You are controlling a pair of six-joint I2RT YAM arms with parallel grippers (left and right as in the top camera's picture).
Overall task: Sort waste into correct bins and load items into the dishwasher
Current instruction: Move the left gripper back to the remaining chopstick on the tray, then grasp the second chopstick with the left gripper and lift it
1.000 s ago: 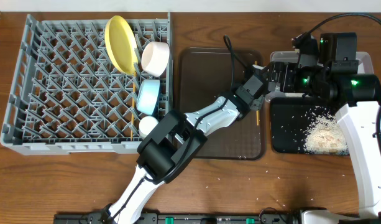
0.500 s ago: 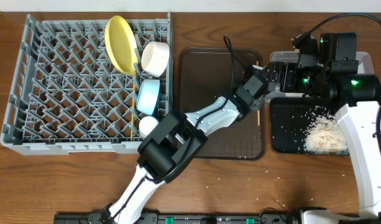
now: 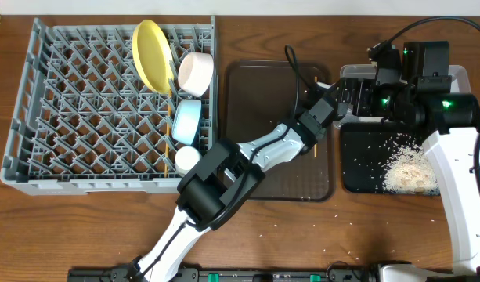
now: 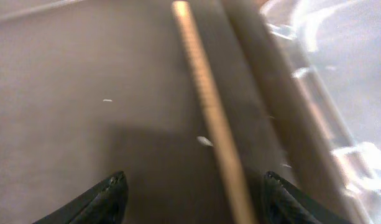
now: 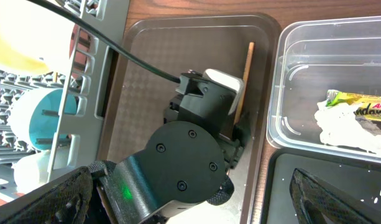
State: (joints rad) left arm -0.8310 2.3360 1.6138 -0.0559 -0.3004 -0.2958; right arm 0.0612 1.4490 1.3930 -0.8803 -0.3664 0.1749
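Observation:
A thin wooden chopstick (image 3: 314, 149) lies along the right side of the brown tray (image 3: 255, 94). My left gripper (image 3: 327, 102) is open just above it. In the left wrist view the chopstick (image 4: 206, 106) runs between the open fingers (image 4: 194, 177), nearer the right one. My right gripper (image 3: 355, 92) hovers open and empty over the clear container (image 3: 459, 74), which holds the green-and-orange wrapper (image 5: 358, 106). The black tray (image 3: 357, 168) holds a pile of rice crumbs (image 3: 408, 168). The grey dish rack (image 3: 83, 110) holds the yellow plate (image 3: 149, 51), white bowl (image 3: 196, 70), blue bowl (image 3: 186, 119) and pale cup (image 3: 186, 159).
The right wrist view shows the left wrist (image 5: 190, 155) between the right gripper's open fingers (image 5: 190, 186), with the chopstick (image 5: 245, 68) beside the clear container's wall (image 5: 289, 81). Loose crumbs (image 3: 333, 254) dot the black tray.
My left gripper has shifted slightly along the tray's right side, and the chopstick now lies a little further left. The right arm has not moved.

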